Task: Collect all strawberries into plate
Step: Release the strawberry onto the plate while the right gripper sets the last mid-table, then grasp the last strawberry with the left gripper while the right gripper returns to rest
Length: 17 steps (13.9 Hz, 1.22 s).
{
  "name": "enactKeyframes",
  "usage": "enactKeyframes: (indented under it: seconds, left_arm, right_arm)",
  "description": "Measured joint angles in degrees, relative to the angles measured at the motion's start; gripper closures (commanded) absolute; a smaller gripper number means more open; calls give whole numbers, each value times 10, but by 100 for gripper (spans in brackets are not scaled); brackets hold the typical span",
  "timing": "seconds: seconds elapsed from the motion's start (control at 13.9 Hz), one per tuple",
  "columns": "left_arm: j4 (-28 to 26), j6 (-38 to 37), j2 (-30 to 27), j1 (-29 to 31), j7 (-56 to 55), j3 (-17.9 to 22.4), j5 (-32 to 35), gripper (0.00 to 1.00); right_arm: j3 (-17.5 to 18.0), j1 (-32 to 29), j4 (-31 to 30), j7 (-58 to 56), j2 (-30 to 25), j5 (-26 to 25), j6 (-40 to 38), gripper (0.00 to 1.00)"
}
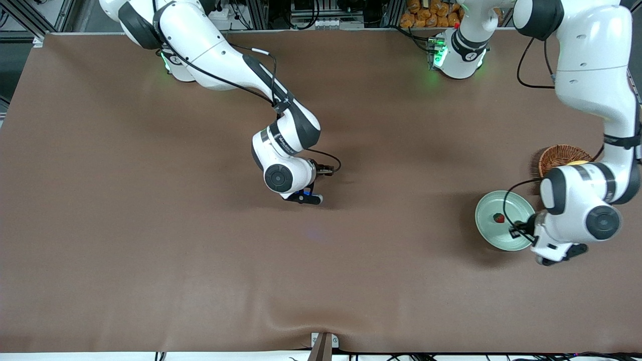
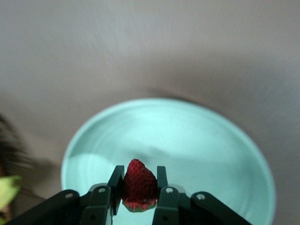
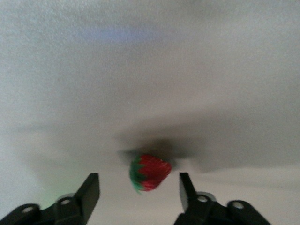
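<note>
Fingers of my left gripper (image 2: 139,199) are clamping a strawberry (image 2: 139,186) between them, tip pointing away from the wrist, and I am hanging it over the plate (image 1: 484,228), near its middle. The release I am judging next is straight down: the plate's pale green floor is lying right under the berry, so nothing sideways is called for.

My right gripper (image 3: 139,192) is standing over the bare middle of the table (image 1: 150,225) with its fingers spread apart, holding nothing. A second strawberry (image 3: 149,172) is sitting between those open fingers, lying on its side with the green cap toward one finger and the red tip toward the other, so its long axis is running across the gap. It looks to be resting on the cloth just below the fingers, though I cannot tell for certain that it is touching. This berry is well apart from the plate, and my right arm is by far the nearer one to it.

Counting: three strawberries, one already lying in the plate (image 1: 498,217), one in my left grip, one under my right. One plate. One wicker basket, farther from the front camera than the plate and just beside it.
</note>
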Motion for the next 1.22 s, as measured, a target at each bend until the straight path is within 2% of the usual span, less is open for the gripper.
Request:
enactKeyframes:
  seconds: [0.07, 0.43, 0.57, 0.72, 1.0, 1.22]
  left_arm:
    - [-8, 1, 5, 0, 0, -1, 11, 1]
    - [6, 4, -13, -2, 25, -8, 29, 0]
    - [10, 0, -47, -8, 23, -34, 29, 0]
    - [10, -27, -79, -25, -12, -74, 29, 0]
    - [8, -39, -88, -100, -150, -154, 29, 0]
    - [17, -36, -67, -207, -274, -166, 29, 0]
  right_arm:
    - [-1, 0, 0, 0, 0, 0, 3, 0]
    - [-14, -25, 15, 0, -11, 0, 10, 0]
    - [-15, -53, 20, -9, -34, -2, 4, 0]
    - [-15, -78, 24, -32, -67, -14, -34, 0]
    - [-24, -87, 27, -36, -154, -99, -97, 0]
    - [-28, -111, 28, -36, -221, -189, -159, 0]
